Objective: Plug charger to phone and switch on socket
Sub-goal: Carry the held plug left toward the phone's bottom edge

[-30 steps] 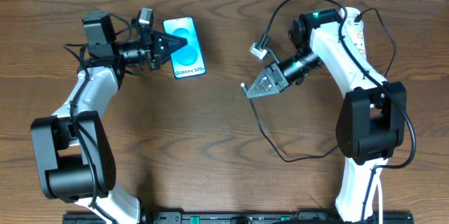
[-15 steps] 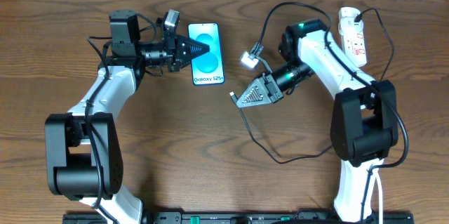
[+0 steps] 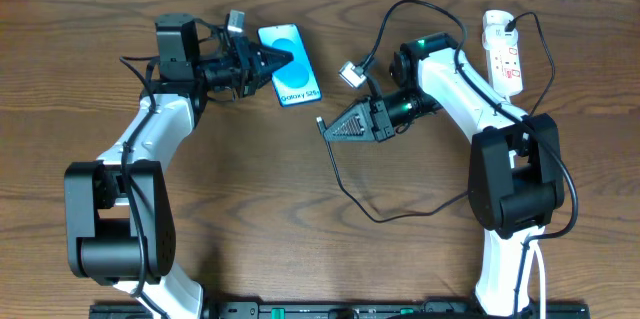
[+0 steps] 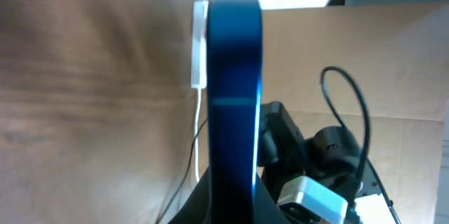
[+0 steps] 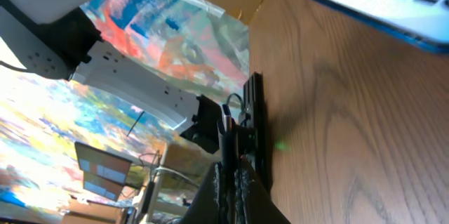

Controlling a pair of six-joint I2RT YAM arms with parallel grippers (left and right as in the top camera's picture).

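Brown wood-grain table (image 3: 250, 209) fills the overhead view. Upper left of centre, the left gripper (image 3: 272, 59) is clamped on the phone (image 3: 292, 79) (edge-on in the wrist camera), which sits askew. Mid-frame, the right gripper (image 3: 328, 129) pinches the charger (image 5: 225, 119) near its tip, the cable looping below. The socket (image 3: 503, 51) lies upper right. Cardboard (image 4: 393, 62) stands behind the table.
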